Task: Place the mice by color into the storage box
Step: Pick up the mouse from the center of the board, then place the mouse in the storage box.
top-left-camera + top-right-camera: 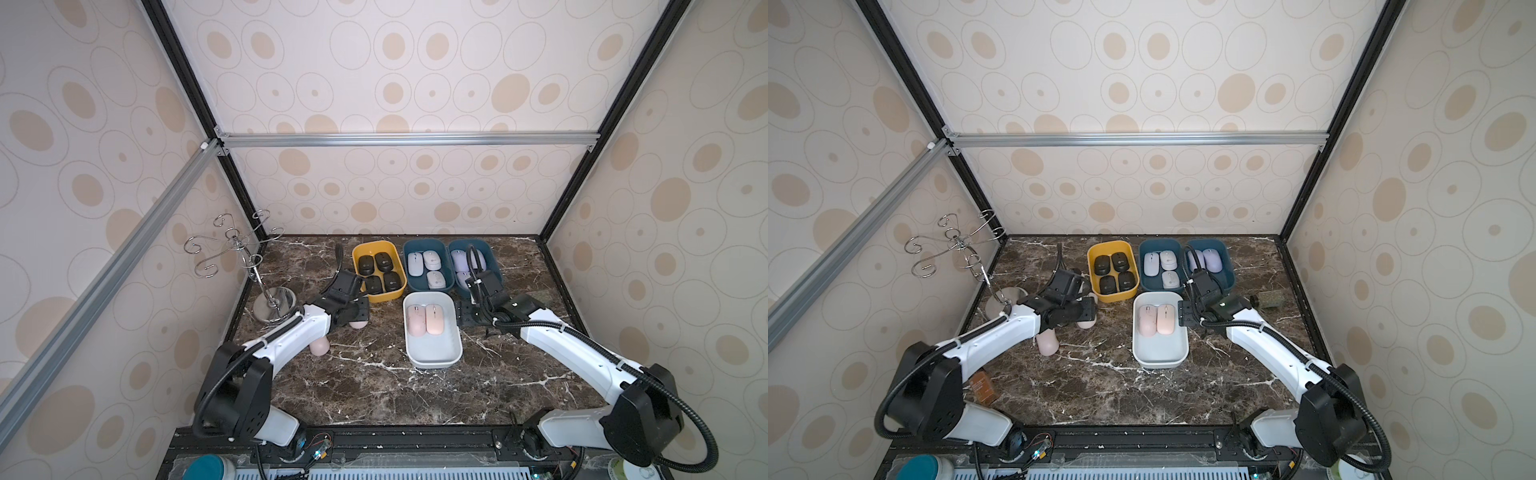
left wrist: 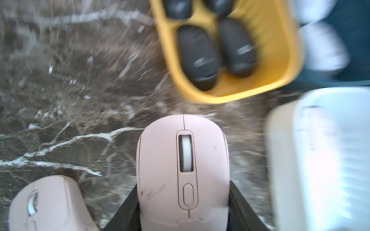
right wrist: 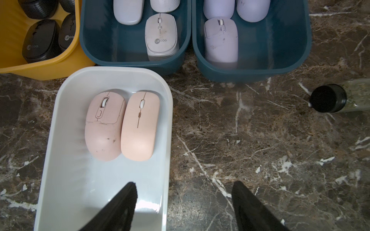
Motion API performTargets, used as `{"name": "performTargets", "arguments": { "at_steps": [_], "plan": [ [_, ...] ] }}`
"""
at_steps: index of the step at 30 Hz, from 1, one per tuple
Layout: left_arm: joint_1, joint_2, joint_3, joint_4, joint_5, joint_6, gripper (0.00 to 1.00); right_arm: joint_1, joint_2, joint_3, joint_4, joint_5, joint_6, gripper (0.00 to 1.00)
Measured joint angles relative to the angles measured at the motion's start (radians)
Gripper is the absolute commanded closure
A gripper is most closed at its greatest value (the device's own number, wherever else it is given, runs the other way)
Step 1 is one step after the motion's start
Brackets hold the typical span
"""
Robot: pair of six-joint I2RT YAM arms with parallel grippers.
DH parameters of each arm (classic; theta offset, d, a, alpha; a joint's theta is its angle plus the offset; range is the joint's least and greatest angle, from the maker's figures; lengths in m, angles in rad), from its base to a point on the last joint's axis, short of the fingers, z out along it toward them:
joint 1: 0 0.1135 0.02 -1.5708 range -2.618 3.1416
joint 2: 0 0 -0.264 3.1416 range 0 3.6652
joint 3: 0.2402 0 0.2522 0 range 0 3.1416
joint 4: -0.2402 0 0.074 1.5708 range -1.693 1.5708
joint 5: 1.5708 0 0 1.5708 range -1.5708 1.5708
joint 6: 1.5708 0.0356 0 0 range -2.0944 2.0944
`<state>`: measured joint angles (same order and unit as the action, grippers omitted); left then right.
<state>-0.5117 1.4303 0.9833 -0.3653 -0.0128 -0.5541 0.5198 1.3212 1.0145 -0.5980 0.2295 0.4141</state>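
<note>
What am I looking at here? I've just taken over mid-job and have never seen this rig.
Two robot arms work over a marble table. Both top views look down from overhead; each wrist view looks along one arm's tool. Sorted so far: four black mice in the yellow box, three white mice in a blue box, three lavender mice in a second blue box, two pink mice in the white box. The left tool is closed on a pink mouse, seemingly held; another pink mouse lies loose beside it. The right tool is open and empty, beside the white box.
</note>
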Motion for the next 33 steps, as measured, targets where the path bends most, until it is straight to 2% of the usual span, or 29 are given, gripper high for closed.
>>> {"name": "performTargets", "arguments": {
  "at_steps": [3, 6, 10, 20, 26, 33],
  "plan": [
    [-0.142, -0.051, 0.036, 0.027, -0.018, -0.089, 0.63, -0.014, -0.011, -0.012, 0.003, 0.012, 0.010, 0.23],
    [-0.283, -0.027, 0.087, 0.054, -0.037, -0.175, 0.63, -0.041, -0.029, -0.023, 0.008, 0.023, 0.024, 0.23],
    [-0.384, 0.064, 0.115, 0.119, -0.050, -0.264, 0.65, -0.056, -0.050, -0.030, 0.015, 0.035, 0.034, 0.23],
    [-0.489, 0.351, 0.187, 0.195, -0.042, -0.402, 0.69, -0.065, -0.063, -0.046, 0.024, 0.036, 0.042, 0.23],
    [-0.529, 0.373, 0.190, 0.215, -0.042, -0.477, 0.66, -0.067, -0.082, -0.054, 0.030, 0.037, 0.045, 0.23],
    [-0.533, 0.428, 0.217, 0.220, -0.037, -0.520, 0.61, -0.068, -0.099, -0.063, 0.045, 0.036, 0.047, 0.23]
  ]
}}
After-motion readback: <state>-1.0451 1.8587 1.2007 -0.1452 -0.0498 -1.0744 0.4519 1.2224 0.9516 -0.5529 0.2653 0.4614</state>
